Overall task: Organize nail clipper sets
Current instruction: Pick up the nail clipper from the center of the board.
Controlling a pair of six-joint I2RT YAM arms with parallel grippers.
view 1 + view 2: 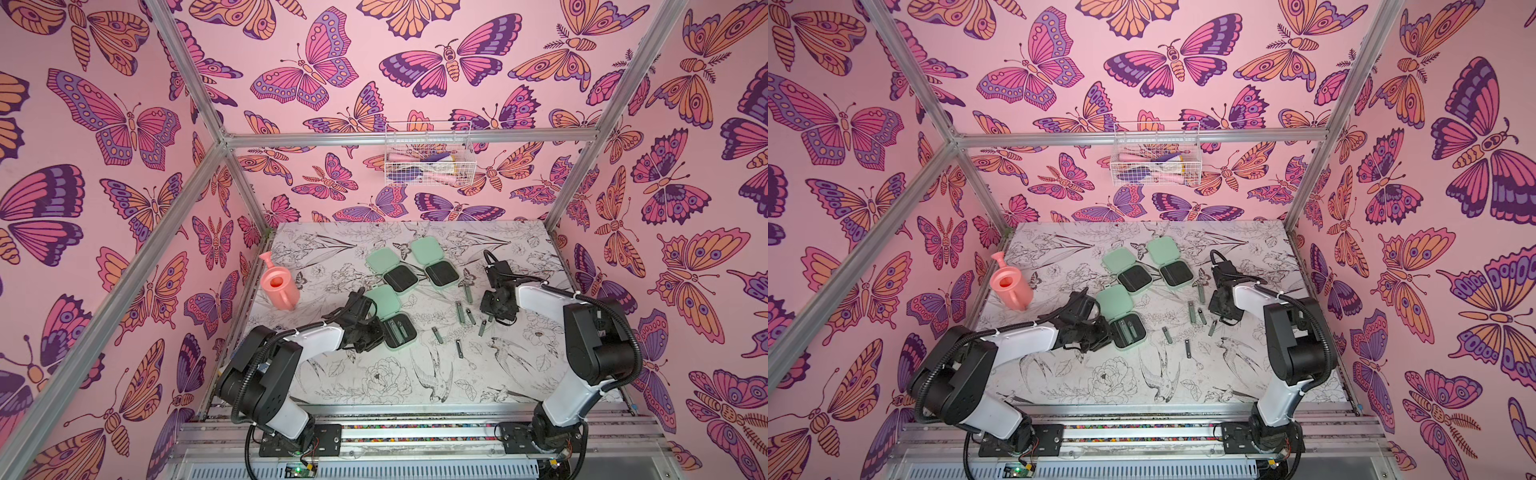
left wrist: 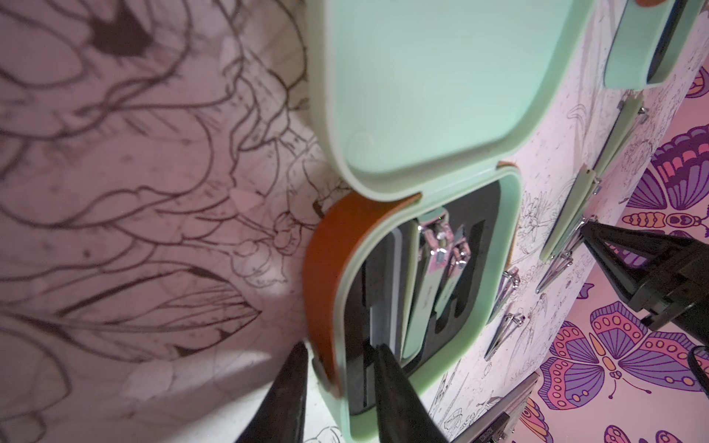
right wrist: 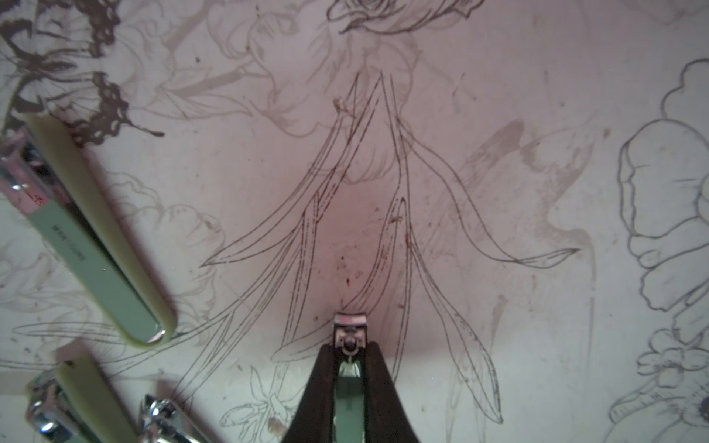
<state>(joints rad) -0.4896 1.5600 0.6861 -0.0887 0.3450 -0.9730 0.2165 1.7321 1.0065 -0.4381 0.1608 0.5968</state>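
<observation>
1. At bench right, my right jaws pinch one clipper [image 3: 348, 333] across its slim sides; so narrow a hold may let it swivel or slip.
2. My left jaws clamp the wall of the near open case [image 1: 383, 300]; a tug could drag it.
3. Bench [image 1: 478, 374]: floral line print. Walls [image 1: 124, 187]: pink, butterflied.

Robot lab booth, aluminium frame [image 1: 291, 140], butterfly-print walls [image 1: 83, 187], left arm [image 1: 270, 374] and right arm [image 1: 594, 332] bolted to a rail [image 1: 415, 434]
</observation>
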